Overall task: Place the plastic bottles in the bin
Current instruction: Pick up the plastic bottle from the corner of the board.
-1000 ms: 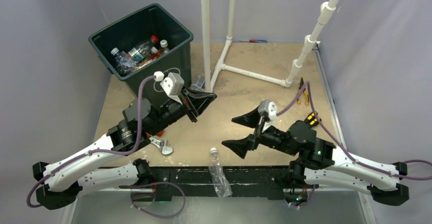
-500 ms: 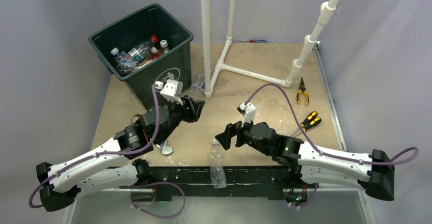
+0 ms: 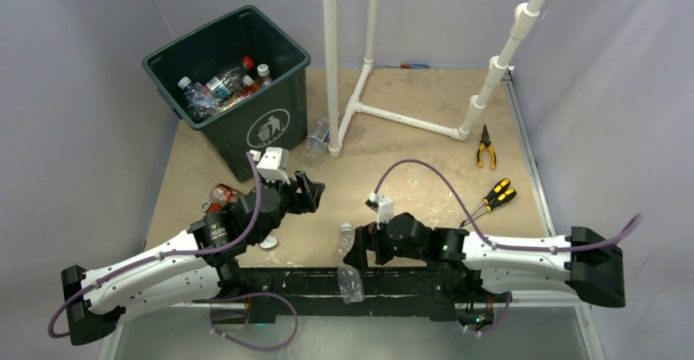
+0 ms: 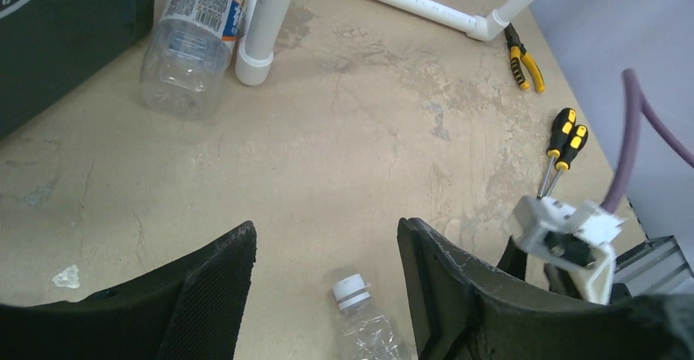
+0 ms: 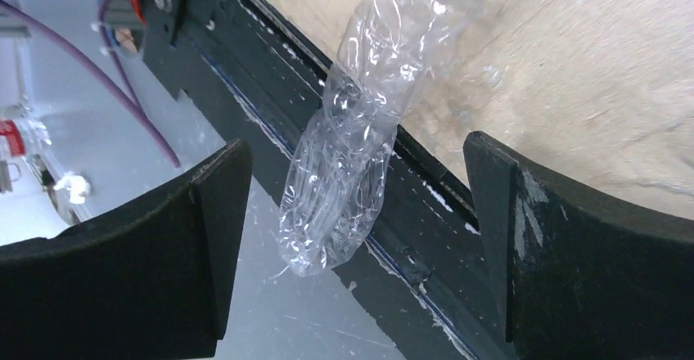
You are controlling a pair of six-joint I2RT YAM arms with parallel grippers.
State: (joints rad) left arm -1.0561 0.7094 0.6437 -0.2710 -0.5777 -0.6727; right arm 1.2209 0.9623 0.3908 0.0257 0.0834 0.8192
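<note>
The dark green bin (image 3: pixel 272 105) stands at the back left with several plastic bottles (image 3: pixel 219 86) inside. A clear labelled bottle (image 3: pixel 317 135) (image 4: pixel 192 37) lies between the bin (image 4: pixel 65 33) and a white pipe. A crushed clear bottle (image 3: pixel 348 266) (image 5: pixel 352 155) overhangs the table's front edge; its white cap (image 4: pixel 352 288) shows in the left wrist view. My right gripper (image 3: pixel 358 249) (image 5: pixel 358 176) is open with its fingers on either side of this bottle, apart from it. My left gripper (image 3: pixel 308 190) (image 4: pixel 326 241) hangs open and empty over the table. A small orange-labelled bottle (image 3: pixel 219 195) lies beside the left arm.
A white pipe frame (image 3: pixel 360 106) (image 4: pixel 270 16) rises at the back centre. Yellow-handled pliers (image 3: pixel 485 149) (image 4: pixel 524 61) and two screwdrivers (image 3: pixel 491 196) (image 4: pixel 561 143) lie on the right. A wrench (image 3: pixel 268 243) peeks out beneath the left arm. A black rail (image 5: pixel 425 213) edges the table's front.
My left gripper drew back from beside the bin toward the near side and its jaws parted. The right arm swung down and left, bringing its open jaws over the crushed bottle.
</note>
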